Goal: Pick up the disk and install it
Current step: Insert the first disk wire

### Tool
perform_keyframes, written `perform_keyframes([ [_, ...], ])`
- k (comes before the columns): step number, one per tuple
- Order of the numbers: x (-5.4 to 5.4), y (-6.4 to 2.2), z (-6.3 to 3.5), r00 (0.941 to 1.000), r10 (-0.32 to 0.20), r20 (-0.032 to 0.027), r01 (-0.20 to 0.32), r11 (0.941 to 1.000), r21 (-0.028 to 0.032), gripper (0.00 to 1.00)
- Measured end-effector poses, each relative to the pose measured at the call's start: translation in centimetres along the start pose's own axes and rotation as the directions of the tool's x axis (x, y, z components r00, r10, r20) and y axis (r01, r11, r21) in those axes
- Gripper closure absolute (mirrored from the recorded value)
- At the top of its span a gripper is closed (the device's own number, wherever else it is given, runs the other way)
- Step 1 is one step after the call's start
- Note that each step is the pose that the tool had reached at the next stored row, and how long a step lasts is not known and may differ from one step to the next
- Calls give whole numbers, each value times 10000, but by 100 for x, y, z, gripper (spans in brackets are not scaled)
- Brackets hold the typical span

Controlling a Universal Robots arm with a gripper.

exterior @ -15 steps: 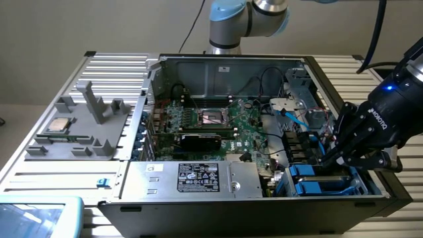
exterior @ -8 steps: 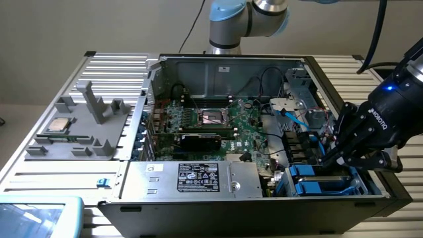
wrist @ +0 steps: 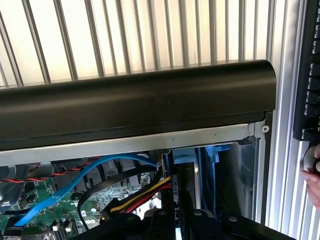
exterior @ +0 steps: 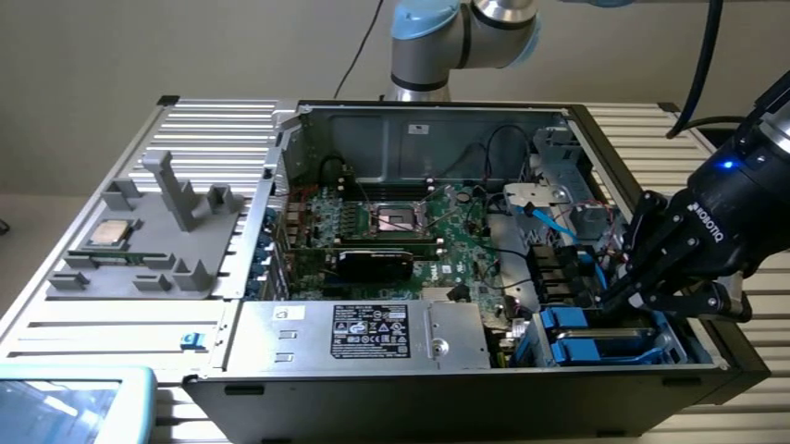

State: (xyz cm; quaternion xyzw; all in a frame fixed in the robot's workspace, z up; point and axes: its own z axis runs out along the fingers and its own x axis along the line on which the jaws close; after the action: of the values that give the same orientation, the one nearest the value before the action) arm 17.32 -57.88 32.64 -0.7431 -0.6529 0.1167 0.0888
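We see the tower computer case (exterior: 420,125) lying open on its side on the slatted aluminium table (exterior: 210,120). The gripper (exterior: 613,301) reaches down into the drive bay, in the case's near corner on the exterior view's right.

The disk (exterior: 611,333) is in that bay, directly under the claw, a grey slab between blue carrier pieces. In the wrist view it (wrist: 184,156) runs edge-on away from the gripper (wrist: 176,222) toward the black outer edge of the case (wrist: 135,100). The claw is pressed nearly together, and a thin sliver of blue and white shows in the narrow gap. As far as we can make out, it is pinching the disk by its carrier.

A second blue carrier (wrist: 216,150) sits just beside the first. A blue data cable (wrist: 75,185) and a bundle of red and yellow wires (wrist: 145,192) cross the space beside the bay, above the green motherboard (exterior: 420,231).

The silver power supply (exterior: 370,331) with its black sticker lies along the case's near edge, beside the bay. Toward the table's edge on the exterior view's left, a grey fixture tray (exterior: 173,273) carries the small square processor chip (exterior: 109,234), well apart from the case's bay. Part of a person's hand (wrist: 314,180) shows beyond the case, below a black keyboard (wrist: 310,75).
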Motion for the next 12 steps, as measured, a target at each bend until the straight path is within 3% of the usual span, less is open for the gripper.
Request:
perform_keyframes([
  [6,0,0,1,10000,-1,-3,1,10000,-1,82],
  [12,-1,-3,-10,10000,1,1,-1,10000,0,58],
])
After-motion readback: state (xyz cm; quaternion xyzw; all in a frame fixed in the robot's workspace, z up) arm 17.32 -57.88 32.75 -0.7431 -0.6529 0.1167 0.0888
